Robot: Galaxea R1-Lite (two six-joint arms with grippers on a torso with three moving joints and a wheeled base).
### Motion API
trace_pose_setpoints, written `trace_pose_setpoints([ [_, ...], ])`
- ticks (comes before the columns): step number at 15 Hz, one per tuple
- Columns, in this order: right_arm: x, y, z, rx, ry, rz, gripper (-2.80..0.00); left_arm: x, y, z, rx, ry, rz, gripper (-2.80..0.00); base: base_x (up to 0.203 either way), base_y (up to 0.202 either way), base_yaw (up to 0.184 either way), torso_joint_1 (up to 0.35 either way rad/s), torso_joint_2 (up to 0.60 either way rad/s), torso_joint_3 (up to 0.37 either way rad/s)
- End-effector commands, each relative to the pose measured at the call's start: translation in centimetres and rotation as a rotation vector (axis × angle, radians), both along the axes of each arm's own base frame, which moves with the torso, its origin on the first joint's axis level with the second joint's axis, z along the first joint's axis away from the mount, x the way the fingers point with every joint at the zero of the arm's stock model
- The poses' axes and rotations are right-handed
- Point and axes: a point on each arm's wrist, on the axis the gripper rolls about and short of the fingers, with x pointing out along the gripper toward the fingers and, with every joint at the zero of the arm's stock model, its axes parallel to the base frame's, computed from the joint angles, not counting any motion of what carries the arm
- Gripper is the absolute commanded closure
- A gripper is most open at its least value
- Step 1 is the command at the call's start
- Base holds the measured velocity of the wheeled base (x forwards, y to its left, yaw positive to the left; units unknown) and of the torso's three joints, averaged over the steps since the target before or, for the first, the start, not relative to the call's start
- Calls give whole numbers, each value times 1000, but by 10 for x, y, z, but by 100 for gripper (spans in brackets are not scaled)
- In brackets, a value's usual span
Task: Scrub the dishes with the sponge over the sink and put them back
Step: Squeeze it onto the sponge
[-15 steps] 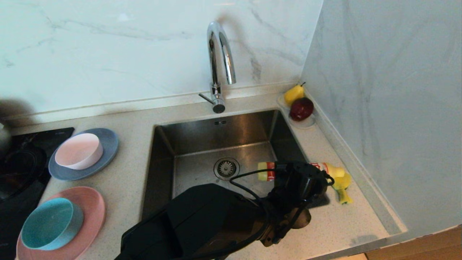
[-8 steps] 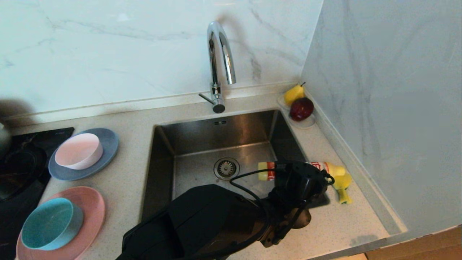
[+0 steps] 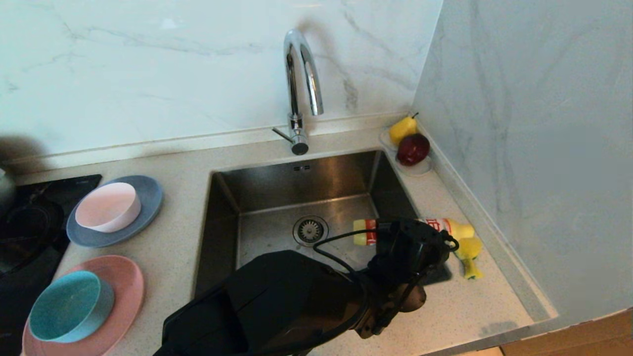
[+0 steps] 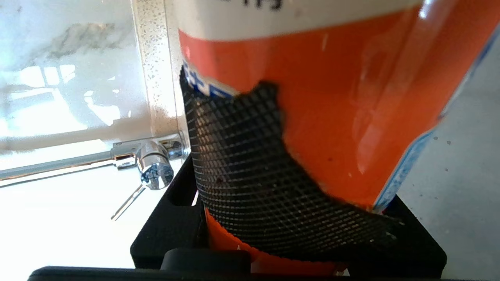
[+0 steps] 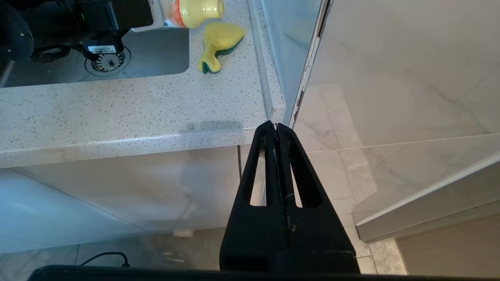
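My left gripper is shut on an orange and yellow detergent bottle, held lying level over the right edge of the sink. The bottle fills the left wrist view, with a mesh finger pad pressed on it. Its yellow cap end points at the sponge, which lies crumpled on the counter just right of the sink, also seen as sponge. At the left, the pale pink bowl sits on the blue-grey plate and the teal bowl on the pink plate. My right gripper hangs shut higher than the counter, just past its front edge.
The chrome faucet arches over the sink's back edge, above the drain. A saucer with a yellow pear and a red apple sits in the back right corner. A black cooktop lies far left. A marble wall bounds the right.
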Motion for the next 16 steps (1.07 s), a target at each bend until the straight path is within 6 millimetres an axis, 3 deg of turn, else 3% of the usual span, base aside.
trace_pose_setpoints([
  [1,0,0,0,0,0,1,0,-1,0,2,6,-4,3,0,0,0,0,0,0,0],
  [16,0,0,0,0,0,1,0,-5,2,-11,24,8,-2,0,0,0,0,0,0,0],
])
